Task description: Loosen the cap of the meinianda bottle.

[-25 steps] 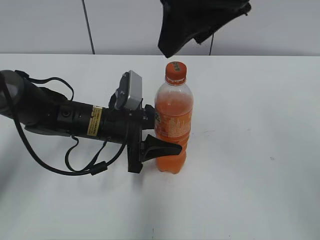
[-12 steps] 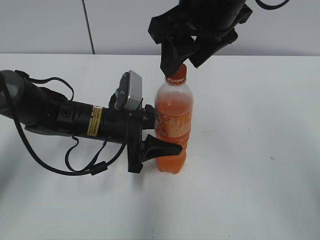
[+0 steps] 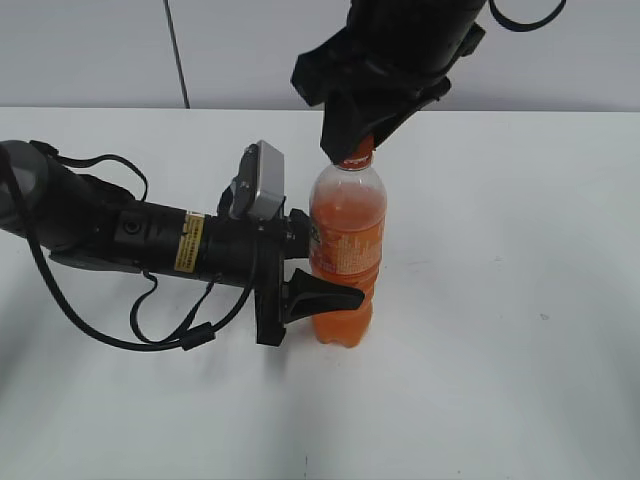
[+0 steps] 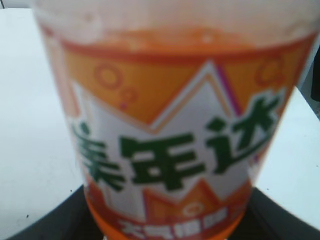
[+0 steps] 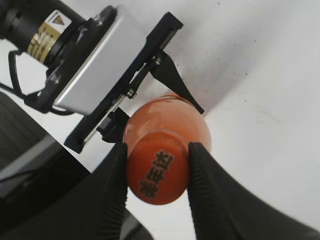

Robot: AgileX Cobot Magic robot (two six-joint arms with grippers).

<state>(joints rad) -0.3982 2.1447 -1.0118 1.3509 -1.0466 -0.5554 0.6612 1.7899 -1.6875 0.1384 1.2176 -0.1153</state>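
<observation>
The meinianda bottle (image 3: 346,250) stands upright on the white table, with orange drink inside and an orange-and-white label. My left gripper (image 3: 322,292) reaches in from the left, lying level, and is shut on the bottle's lower body. In the left wrist view the label (image 4: 170,125) fills the frame, with the dark fingers of the left gripper (image 4: 167,227) at both lower corners. My right gripper (image 3: 355,140) comes down from above and covers most of the orange cap (image 3: 357,156). In the right wrist view the right gripper (image 5: 157,175) has both fingers pressed against the sides of the cap (image 5: 157,170).
The left arm (image 3: 120,235) lies low across the left of the table (image 3: 500,330), with its cable (image 3: 150,338) looping on the surface. A grey wall (image 3: 100,50) runs along the table's back edge.
My right gripper has come down from above the bottle and closed its fingers on the cap. The left gripper and the bottle have not moved.
</observation>
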